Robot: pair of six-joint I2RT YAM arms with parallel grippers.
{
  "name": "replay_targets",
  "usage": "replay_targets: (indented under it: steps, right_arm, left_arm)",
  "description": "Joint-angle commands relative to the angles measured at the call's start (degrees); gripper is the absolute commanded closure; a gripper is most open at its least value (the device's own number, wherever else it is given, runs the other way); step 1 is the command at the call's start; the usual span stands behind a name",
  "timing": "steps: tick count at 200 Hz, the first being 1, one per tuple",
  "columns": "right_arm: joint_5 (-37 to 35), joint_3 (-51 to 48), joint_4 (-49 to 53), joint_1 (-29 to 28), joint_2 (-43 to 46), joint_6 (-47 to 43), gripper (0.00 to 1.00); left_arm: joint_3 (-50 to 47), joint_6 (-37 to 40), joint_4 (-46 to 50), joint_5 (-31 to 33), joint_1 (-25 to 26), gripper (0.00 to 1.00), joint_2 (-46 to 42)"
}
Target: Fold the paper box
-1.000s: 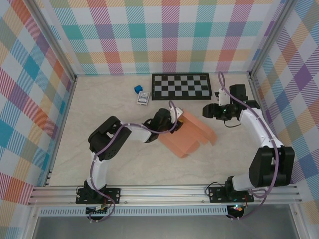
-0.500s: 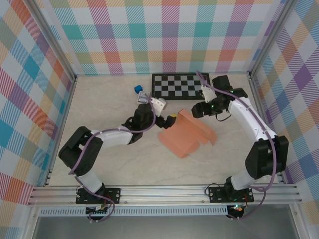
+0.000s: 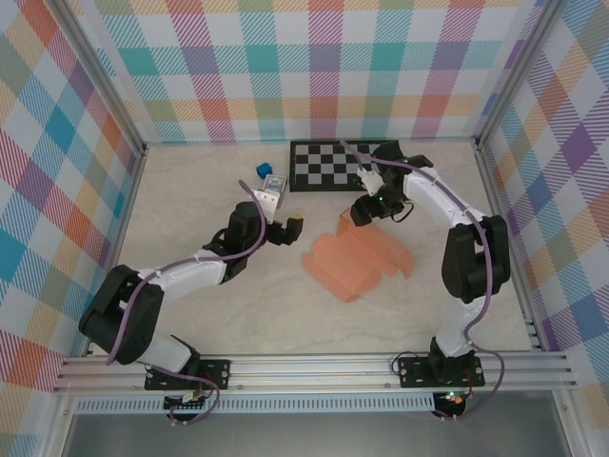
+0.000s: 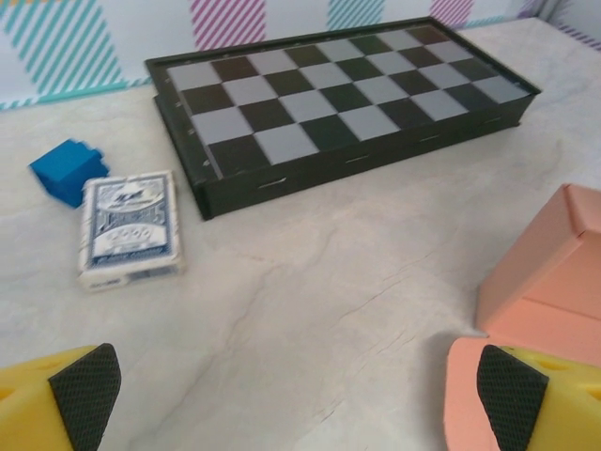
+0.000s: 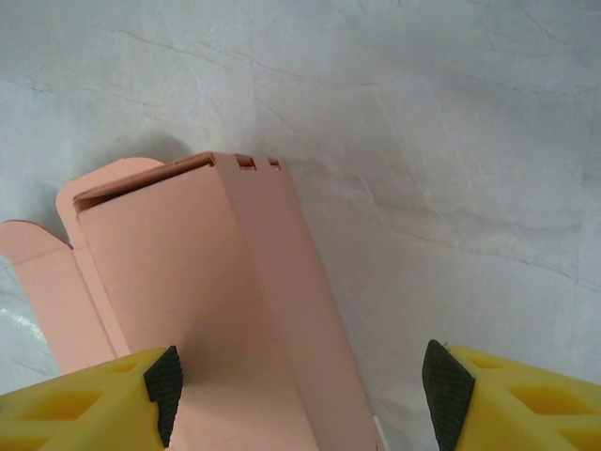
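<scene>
The paper box [image 3: 354, 259] is a salmon-orange, partly flattened cardboard piece lying mid-table, with one flap raised at its far-left end. In the right wrist view the paper box [image 5: 216, 282] lies below my right gripper [image 5: 303, 385], whose jaws are open and straddle its long right-hand panel without pressing it. From above, my right gripper [image 3: 359, 217] hangs over the box's far end. My left gripper [image 3: 290, 224] is wide open to the left of the box, apart from it. In the left wrist view nothing but bare table lies between the jaws of my left gripper [image 4: 299, 399], and the paper box [image 4: 545, 282] is beside the right finger.
A folded black chessboard [image 3: 345, 165] lies at the back of the table, just behind my right gripper. A blue cube [image 3: 262, 170] and a blue-and-white card pack [image 3: 273, 186] sit to its left, close behind my left gripper. Plaid walls enclose the table.
My left gripper let go of the box, opened wide and drew back to the left. My right arm swung left and now hangs over the box's far end.
</scene>
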State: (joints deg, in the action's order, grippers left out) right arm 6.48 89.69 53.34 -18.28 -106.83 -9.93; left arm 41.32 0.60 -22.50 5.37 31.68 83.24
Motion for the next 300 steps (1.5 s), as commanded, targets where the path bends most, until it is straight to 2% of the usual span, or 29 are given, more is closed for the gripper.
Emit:
replay_targets:
  steps: [1, 38, 101, 178, 262, 300]
  right_arm:
    - [0.49, 1.30, 0.57, -0.83, -1.62, -0.61, 0.30]
    - [-1.99, 0.49, 0.86, -2.48, -3.49, -0.27, 0.31]
    - [2.78, 5.51, 2.42, -2.03, 0.19, 0.80, 0.26]
    - [5.15, 5.85, 6.28, -2.10, -0.30, -8.76, 0.20]
    - [2.69, 7.34, 8.64, -5.44, -5.83, -11.72, 0.23]
    - [1.31, 7.50, 8.09, -5.55, -6.55, -10.65, 0.32]
  left_arm:
    - [-1.15, -2.00, 2.97, 4.43, -0.48, 0.00, -2.48]
    - [-0.60, -1.13, 5.58, 6.65, -0.68, 0.00, -3.07]
    - [0.42, -1.28, 6.93, 6.98, -1.01, 0.00, -2.81]
    - [1.08, -2.04, 10.27, 8.37, -1.88, 0.00, -3.70]
    - [0.88, -3.05, 12.22, 8.24, -3.48, 0.00, -4.08]
    - [0.33, -3.26, 12.39, 8.03, -3.91, 0.00, -4.49]
